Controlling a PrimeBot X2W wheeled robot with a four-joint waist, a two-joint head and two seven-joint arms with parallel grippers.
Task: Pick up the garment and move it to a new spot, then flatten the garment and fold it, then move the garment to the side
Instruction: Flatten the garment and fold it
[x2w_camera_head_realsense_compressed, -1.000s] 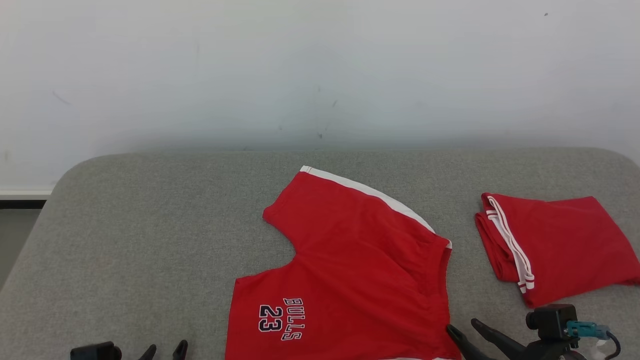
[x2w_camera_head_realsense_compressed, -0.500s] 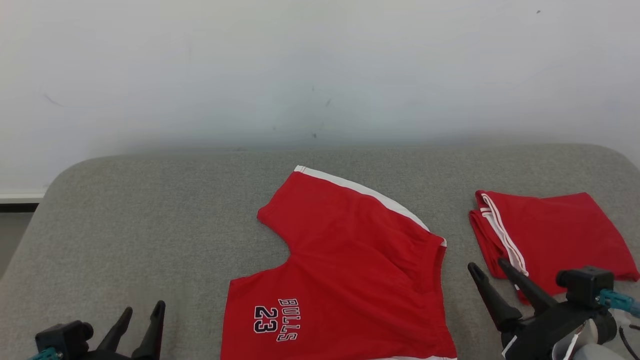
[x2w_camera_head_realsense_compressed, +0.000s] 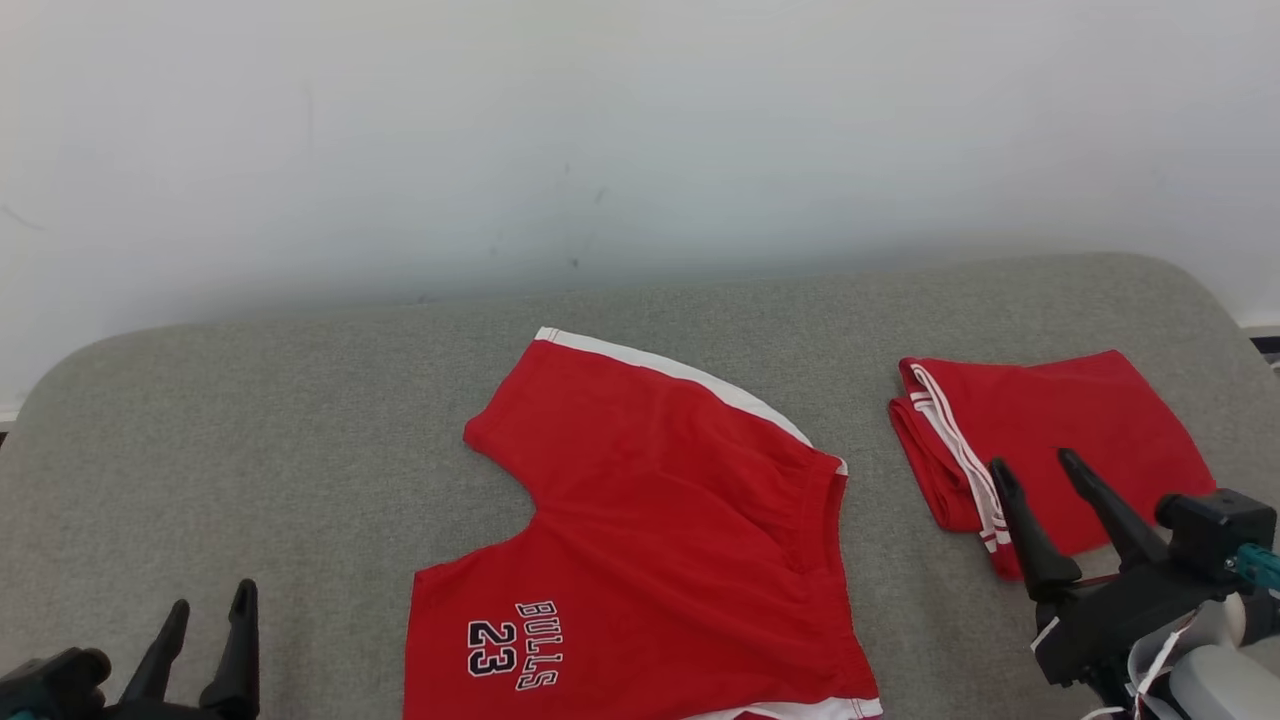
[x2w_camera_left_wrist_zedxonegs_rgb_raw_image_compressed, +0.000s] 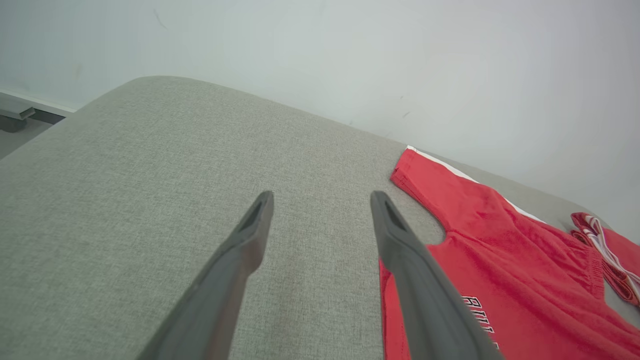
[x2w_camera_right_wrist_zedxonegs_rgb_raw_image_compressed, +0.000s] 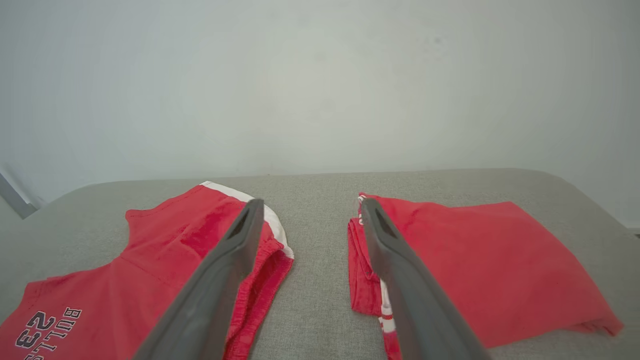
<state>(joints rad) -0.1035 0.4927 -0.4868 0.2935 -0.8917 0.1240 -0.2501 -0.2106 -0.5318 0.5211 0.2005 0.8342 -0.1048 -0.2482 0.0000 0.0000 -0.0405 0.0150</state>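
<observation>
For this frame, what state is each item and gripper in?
Red shorts: unfolded, lying flat on the grey surface, not held.
Folded red garment: folded, lying right of the shorts, apart.
Left gripper: open, empty.
Right gripper: open, empty, near the folded garment.

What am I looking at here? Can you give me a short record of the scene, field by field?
Surface: grey padded table, white wall behind
Main garment: red shorts lying spread out, white trim, BULLS 23 print on the robot's side
Second garment: folded red garment to the right, apart from the shorts
Left arm: left gripper open, empty, over bare table left of the shorts
Right arm: right gripper open, empty, by the folded garment
Folding: not yet begun on the shorts
</observation>
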